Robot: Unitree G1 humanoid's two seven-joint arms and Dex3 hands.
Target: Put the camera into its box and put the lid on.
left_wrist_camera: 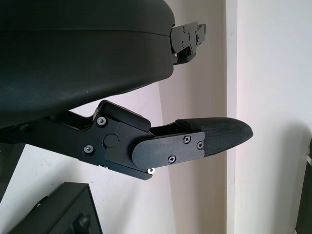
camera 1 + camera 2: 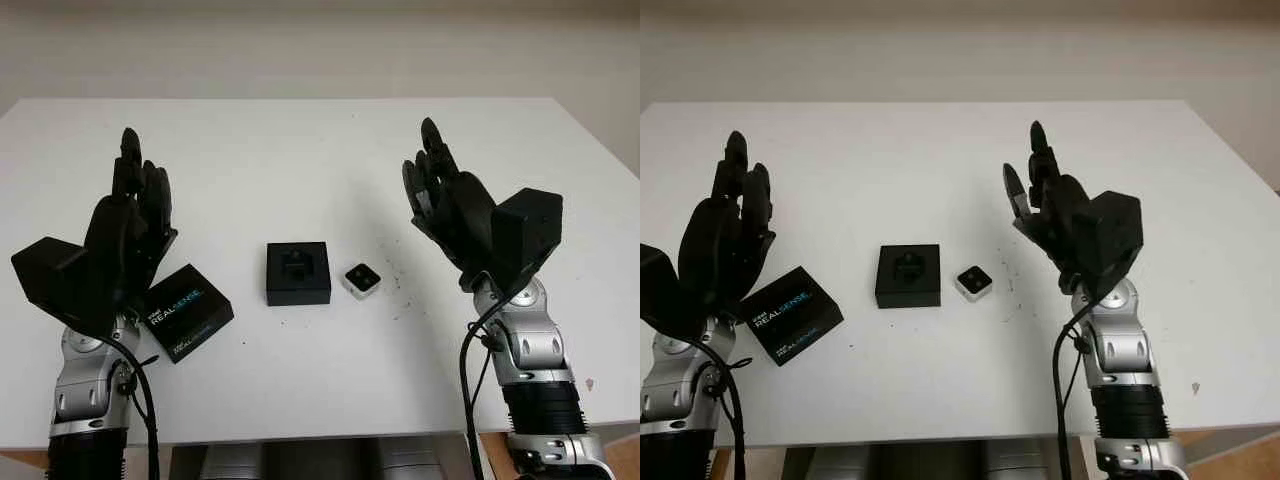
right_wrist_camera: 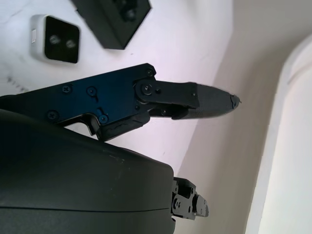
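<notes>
On the white table (image 2: 320,150), near its front middle, an open black box (image 2: 298,273) with a moulded insert is seen, and just to its right, apart from it, a small white camera (image 2: 362,280) with a dark face is placed flat. Further left, a black lid (image 2: 183,310) printed with "REALSENSE" is laid at an angle, partly hidden behind the left hand (image 2: 125,235). That hand is raised above the table at the left, open, with nothing held. The right hand (image 2: 450,205) is raised at the right of the camera, well apart from it, likewise open and holding nothing. Small dark specks (image 2: 400,290) are scattered on the table beside the camera.
</notes>
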